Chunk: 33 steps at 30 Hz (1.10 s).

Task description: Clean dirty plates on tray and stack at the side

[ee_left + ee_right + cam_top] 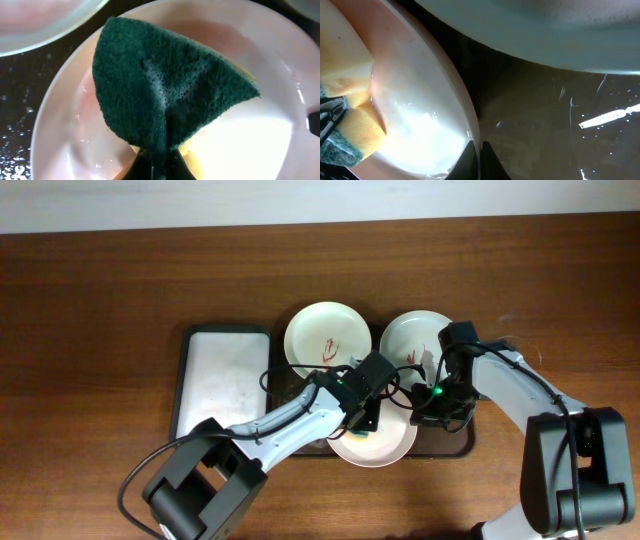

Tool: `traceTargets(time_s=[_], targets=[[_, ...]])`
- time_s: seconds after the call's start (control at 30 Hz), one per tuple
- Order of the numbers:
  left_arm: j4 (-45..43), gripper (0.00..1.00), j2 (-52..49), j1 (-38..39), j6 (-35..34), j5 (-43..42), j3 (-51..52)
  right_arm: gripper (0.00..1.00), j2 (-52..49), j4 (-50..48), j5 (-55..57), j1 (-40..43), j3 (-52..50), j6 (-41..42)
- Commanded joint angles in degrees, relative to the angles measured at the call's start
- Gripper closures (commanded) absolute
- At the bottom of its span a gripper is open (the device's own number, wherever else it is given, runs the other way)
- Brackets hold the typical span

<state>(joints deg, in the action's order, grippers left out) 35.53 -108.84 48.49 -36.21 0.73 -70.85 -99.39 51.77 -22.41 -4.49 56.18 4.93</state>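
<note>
The pinkish-white plate lies at the front edge of the dark brown tray. My left gripper is shut on a green-and-yellow sponge, whose green face lies folded on that plate. My right gripper is shut on the plate's right rim, one finger inside and one outside. The cream plate, with red smears, and the pale mint plate sit at the back of the tray. The sponge's yellow side shows in the right wrist view.
A smaller white tray with a dark rim lies left of the brown tray. The brown tray's floor is wet, and the mint plate's rim overhangs it. Wood table surrounds everything.
</note>
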Motion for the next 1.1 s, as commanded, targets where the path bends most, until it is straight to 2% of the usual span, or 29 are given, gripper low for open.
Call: traceTargets(time_s=[0.0,0.2,0.23,0.27,0.4,0.47,0.5,0.6,0.77,0.9,1.07], targets=[[1.9,1.00,-0.2,-1.7,2.2,4.6,-0.6,0.96,-0.2,0.0,0.3,0.0,0.0,-0.1],[6.0,1.00,7.8,-6.2,7.8,4.1,-0.8,0.95,-0.2,0.0,0.3,0.0,0.0,0.0],[6.4,1.00,9.9,-6.8,9.2,4.0,-0.8,0.80,-0.2,0.0,0.3,0.0,0.0,0.0],[6.7,1.00,11.1,-7.1,9.7,4.0,-0.8,0.69,-0.2,0.0,0.3,0.0,0.0,0.0],[10.4,1.00,17.9,-10.8,10.2,4.1,-0.8,0.67,-0.2,0.7,0.3,0.0,0.0,-0.1],[12.0,1.00,18.9,-13.7,10.2,4.0,-0.8,0.68,-0.2,1.6,0.3,-0.1,0.0,-0.1],[12.7,1.00,19.0,-15.0,10.2,4.0,-0.8,0.72,-0.2,1.7,0.3,-0.1,-0.1,-0.1],[14.8,1.00,19.0,-20.6,10.3,3.7,-0.7,0.96,-0.2,1.8,0.3,-0.1,-0.1,-0.2],[15.2,1.00,18.9,-30.1,19.8,-4.5,-0.4,0.96,0.5,1.7,0.3,-0.1,0.1,-0.3],[15.0,1.00,18.8,-35.9,26.8,-9.6,0.0,0.96,5.8,1.8,0.9,-0.1,1.2,-0.2],[12.4,1.00,17.8,-42.2,28.2,-12.2,3.5,0.96,15.2,2.0,11.5,-2.3,2.9,0.0]])
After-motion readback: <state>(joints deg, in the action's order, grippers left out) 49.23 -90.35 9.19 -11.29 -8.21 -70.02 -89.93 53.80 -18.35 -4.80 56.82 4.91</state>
